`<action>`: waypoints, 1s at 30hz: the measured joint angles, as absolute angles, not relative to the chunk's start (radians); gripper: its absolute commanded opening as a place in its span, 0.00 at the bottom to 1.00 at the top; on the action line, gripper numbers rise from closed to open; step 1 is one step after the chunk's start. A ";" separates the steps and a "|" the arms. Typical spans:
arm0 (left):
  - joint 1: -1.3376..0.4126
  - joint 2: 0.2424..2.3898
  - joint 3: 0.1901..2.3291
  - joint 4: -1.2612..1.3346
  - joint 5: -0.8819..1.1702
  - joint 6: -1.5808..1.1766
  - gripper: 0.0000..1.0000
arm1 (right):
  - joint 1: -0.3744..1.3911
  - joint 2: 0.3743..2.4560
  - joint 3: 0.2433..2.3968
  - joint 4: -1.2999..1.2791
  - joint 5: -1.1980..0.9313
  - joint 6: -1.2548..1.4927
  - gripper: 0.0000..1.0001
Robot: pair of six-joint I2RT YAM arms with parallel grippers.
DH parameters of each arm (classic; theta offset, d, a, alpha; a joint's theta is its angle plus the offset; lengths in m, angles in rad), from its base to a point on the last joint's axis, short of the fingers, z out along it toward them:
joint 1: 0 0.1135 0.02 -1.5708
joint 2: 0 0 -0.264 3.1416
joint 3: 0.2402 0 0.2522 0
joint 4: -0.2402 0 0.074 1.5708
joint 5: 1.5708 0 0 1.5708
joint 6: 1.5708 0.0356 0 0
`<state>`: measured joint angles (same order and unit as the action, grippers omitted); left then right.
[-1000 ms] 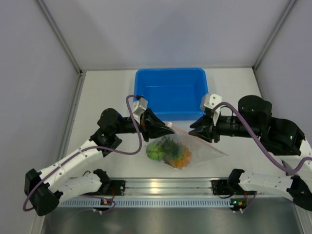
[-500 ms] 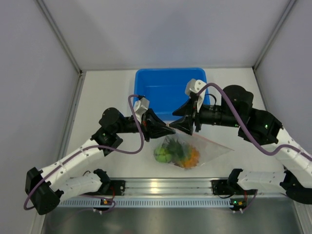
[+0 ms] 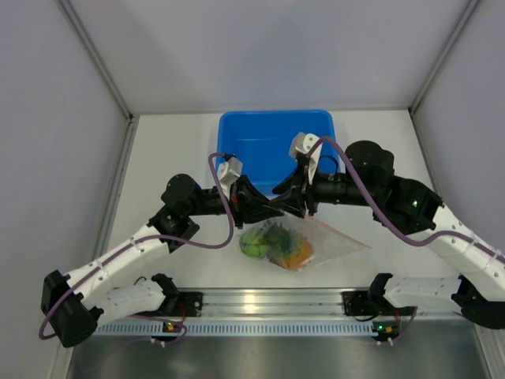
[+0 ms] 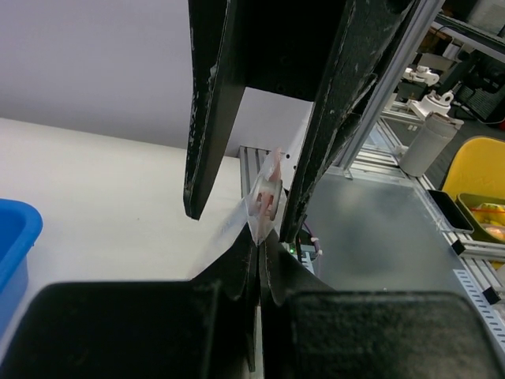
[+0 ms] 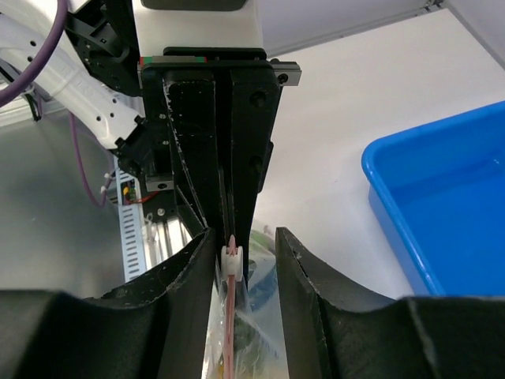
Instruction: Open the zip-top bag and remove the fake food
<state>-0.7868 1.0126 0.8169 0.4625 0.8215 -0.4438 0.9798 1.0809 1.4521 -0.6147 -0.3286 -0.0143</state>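
The zip-top bag (image 3: 319, 239) is held up at its left corner, its body sagging toward the table. Inside it show a green fruit (image 3: 252, 245) and the orange pineapple (image 3: 293, 254) with its dark green leaves. My left gripper (image 3: 265, 208) is shut on the bag's corner by the pink zip strip (image 4: 268, 193); in the left wrist view the gripper (image 4: 258, 245) pinches the plastic. My right gripper (image 3: 286, 203) is open, and in the right wrist view the gripper (image 5: 245, 237) has a finger on either side of the white zip slider (image 5: 231, 260) and strip (image 5: 229, 335).
The blue tub (image 3: 276, 150) stands just behind the two grippers and also shows in the right wrist view (image 5: 442, 205). An aluminium rail (image 3: 260, 304) runs along the table's near edge. Grey walls close in the left, right and back.
My right gripper has moved left along the bag to its zip end and now straddles the slider. My left gripper has held the corner, and the bag shifted slightly.
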 measured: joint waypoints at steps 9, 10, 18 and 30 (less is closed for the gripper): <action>-0.786 1.013 0.817 0.461 0.797 -0.444 0.00 | 0.980 1.082 1.445 -0.612 -0.323 -0.016 0.12; -0.787 1.013 0.817 0.461 0.795 -0.444 0.00 | 0.980 1.081 1.443 -0.610 -0.322 -0.016 0.12; -0.790 1.013 0.817 0.445 0.764 -0.447 0.00 | 0.980 1.047 1.398 -0.582 -0.308 -0.017 0.02; -0.797 0.969 0.782 0.442 0.567 -0.457 0.00 | 0.980 0.966 1.328 -0.595 -0.228 -0.043 0.04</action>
<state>-0.7971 0.9688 0.7822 0.4416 0.5671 -0.4572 0.9798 0.9661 1.3285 -0.5945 -0.2276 -0.0429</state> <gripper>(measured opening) 0.015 0.135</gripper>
